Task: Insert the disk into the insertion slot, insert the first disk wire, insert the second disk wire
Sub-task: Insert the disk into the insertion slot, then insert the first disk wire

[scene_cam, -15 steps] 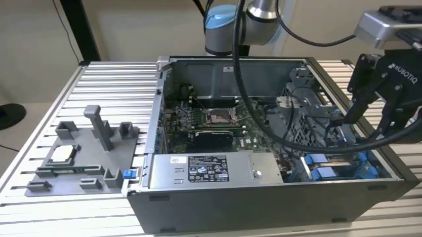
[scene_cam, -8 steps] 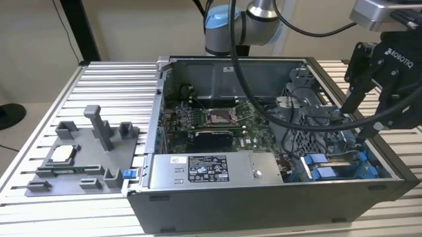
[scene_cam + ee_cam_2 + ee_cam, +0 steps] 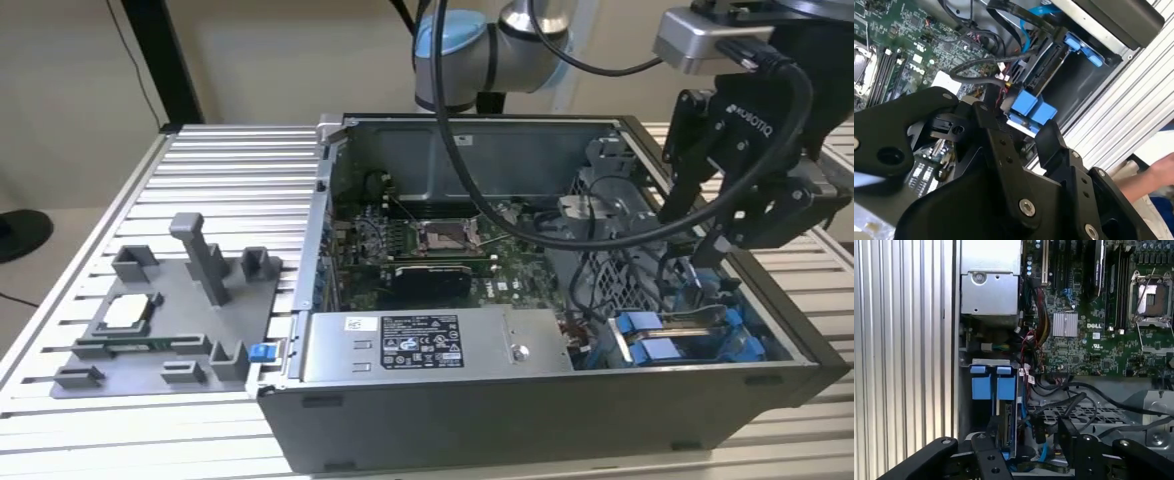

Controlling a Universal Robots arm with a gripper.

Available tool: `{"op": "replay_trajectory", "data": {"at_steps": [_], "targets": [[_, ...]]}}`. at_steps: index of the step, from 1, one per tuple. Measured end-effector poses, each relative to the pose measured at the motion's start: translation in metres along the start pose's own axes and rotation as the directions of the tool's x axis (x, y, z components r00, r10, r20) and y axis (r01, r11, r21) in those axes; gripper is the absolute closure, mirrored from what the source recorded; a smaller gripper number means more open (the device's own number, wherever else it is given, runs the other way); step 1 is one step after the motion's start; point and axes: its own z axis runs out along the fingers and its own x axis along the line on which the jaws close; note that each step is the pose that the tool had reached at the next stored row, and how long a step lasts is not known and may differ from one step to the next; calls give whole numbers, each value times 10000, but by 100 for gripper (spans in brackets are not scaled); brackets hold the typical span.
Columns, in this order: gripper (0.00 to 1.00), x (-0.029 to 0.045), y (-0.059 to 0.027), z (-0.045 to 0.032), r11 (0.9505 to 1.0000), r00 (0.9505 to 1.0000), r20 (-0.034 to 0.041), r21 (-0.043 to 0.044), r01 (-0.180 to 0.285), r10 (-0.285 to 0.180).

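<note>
Your gripper hangs over the open computer case on the slatted surface, toward the surface's edge on the exterior view's right. Its fingers are spread, with nothing pinched between them. Just beneath it is the insertion slot, in the case's front corner on that same side. The disk stands on edge inside the slot. You see it as a thin silver-and-dark slab with two bright blue carrier tabs at its end. A blue cable and black wires run close beside it, but you cannot tell whether any is plugged in.
</note>
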Motion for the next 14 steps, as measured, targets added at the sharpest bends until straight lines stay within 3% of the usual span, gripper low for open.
{"op": "replay_trajectory", "data": {"at_steps": [4,10,14], "targets": [[0,-94,1,55,9997,9997,-54,109,227,-227],[0,-101,-3,92,9982,9982,-154,138,585,-582],[0,-101,-4,92,9971,9971,-162,151,740,-737]]}}
